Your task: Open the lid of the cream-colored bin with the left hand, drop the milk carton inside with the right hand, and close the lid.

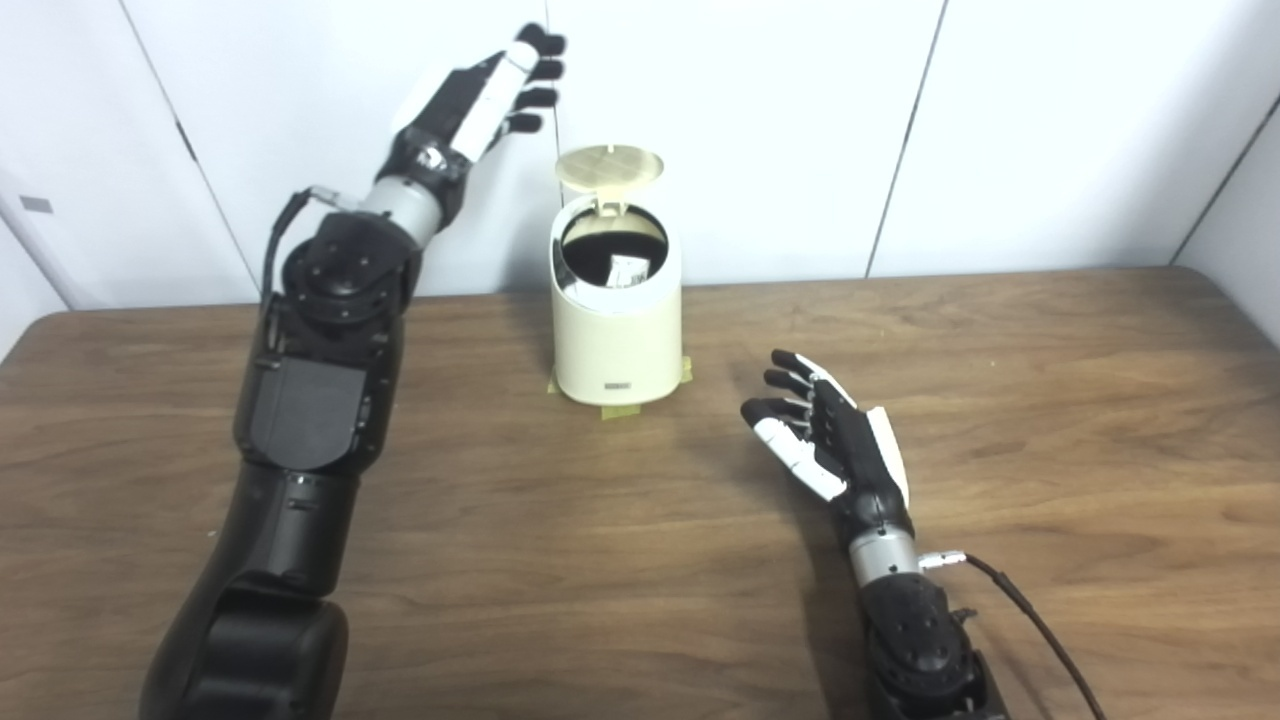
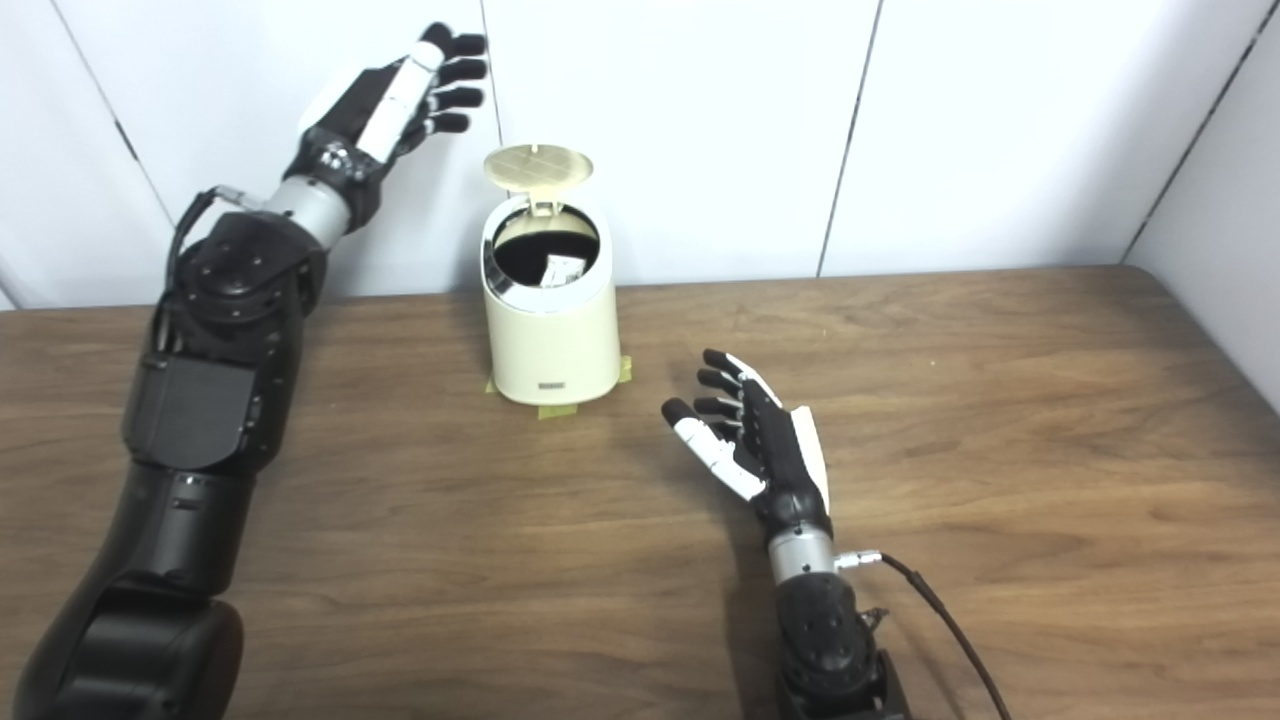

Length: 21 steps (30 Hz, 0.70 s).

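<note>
The cream-colored bin (image 1: 614,330) stands at the back middle of the wooden table. Its round lid (image 1: 610,168) is tipped up and open. Inside the dark opening a pale piece of the milk carton (image 1: 628,268) shows. My left hand (image 1: 490,92) is raised high to the left of the lid, fingers spread and apart from it, holding nothing. Low over the table, right of the bin, my right hand (image 1: 825,430) is open with its palm turned left and nothing in it.
Strips of yellow tape (image 1: 620,410) mark the bin's base. A white panelled wall (image 1: 900,130) runs along the table's far edge. A thin black cable (image 1: 1030,615) trails from my right wrist over the table (image 1: 1050,400).
</note>
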Tool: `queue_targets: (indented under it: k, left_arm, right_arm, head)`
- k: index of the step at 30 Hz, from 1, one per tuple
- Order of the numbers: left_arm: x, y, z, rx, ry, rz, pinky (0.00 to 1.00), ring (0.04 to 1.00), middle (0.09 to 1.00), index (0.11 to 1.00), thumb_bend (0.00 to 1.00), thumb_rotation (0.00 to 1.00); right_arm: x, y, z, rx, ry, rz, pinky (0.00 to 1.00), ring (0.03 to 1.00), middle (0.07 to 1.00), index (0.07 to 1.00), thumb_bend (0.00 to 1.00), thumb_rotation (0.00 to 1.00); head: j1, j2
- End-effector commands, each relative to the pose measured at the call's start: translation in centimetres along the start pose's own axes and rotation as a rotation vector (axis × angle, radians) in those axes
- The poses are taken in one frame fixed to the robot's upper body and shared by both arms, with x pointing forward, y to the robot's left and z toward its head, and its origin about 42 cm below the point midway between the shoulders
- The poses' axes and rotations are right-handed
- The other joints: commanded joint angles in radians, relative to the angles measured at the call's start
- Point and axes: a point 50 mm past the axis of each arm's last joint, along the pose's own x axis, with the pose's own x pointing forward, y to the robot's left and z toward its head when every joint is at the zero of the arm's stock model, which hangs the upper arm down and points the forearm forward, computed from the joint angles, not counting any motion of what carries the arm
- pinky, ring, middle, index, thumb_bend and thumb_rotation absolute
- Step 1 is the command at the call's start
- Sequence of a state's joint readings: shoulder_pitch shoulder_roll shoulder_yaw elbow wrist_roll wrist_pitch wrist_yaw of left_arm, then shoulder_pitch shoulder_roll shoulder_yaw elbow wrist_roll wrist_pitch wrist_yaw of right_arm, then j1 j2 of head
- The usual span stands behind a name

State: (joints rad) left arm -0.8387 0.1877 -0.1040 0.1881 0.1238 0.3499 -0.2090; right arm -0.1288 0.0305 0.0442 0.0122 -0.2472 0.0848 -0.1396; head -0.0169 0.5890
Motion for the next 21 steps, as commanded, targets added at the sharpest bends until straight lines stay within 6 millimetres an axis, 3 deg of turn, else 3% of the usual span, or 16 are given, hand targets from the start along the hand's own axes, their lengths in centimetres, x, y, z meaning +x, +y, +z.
queue_targets:
  k: [1, 6, 13, 16, 21]
  left_arm:
    - [1.1, 1.3, 3.4, 0.133, -0.120, 0.005, 0.81, 0.828, 0.840, 0.850, 0.52, 1.00]
    - [1.4, 0.9, 3.7, 0.247, -0.147, -0.035, 0.82, 0.819, 0.787, 0.797, 0.52, 1.00]
    - [1.5, 0.5, 3.5, 0.410, -0.143, -0.062, 0.84, 0.795, 0.723, 0.757, 0.48, 1.00]
    - [1.4, 0.5, 3.3, 0.443, -0.135, -0.074, 0.83, 0.714, 0.675, 0.736, 0.49, 1.00]
    - [1.0, 0.5, 3.2, 0.457, -0.119, -0.083, 0.77, 0.653, 0.669, 0.734, 0.51, 1.00]
  right_arm:
    - [1.0, 0.2, 1.8, 0.013, -0.078, -0.014, 0.63, 0.729, 0.803, 0.851, 0.52, 0.63]
    - [1.1, 0.4, 1.3, 0.007, -0.055, -0.020, 0.64, 0.732, 0.808, 0.892, 0.51, 0.54]
    - [0.8, 0.7, 1.0, 0.057, -0.019, -0.020, 0.59, 0.737, 0.817, 0.924, 0.55, 0.53]
    - [0.9, 0.7, 0.9, 0.046, -0.022, -0.023, 0.60, 0.733, 0.813, 0.924, 0.55, 0.54]
    - [0.7, 0.6, 0.7, 0.036, -0.012, -0.018, 0.60, 0.739, 0.808, 0.924, 0.54, 0.54]
  head:
    - [0.001, 0.001]
    - [0.002, 0.000]
    - [0.004, 0.002]
    - [0.004, 0.001]
    - [0.002, 0.006]
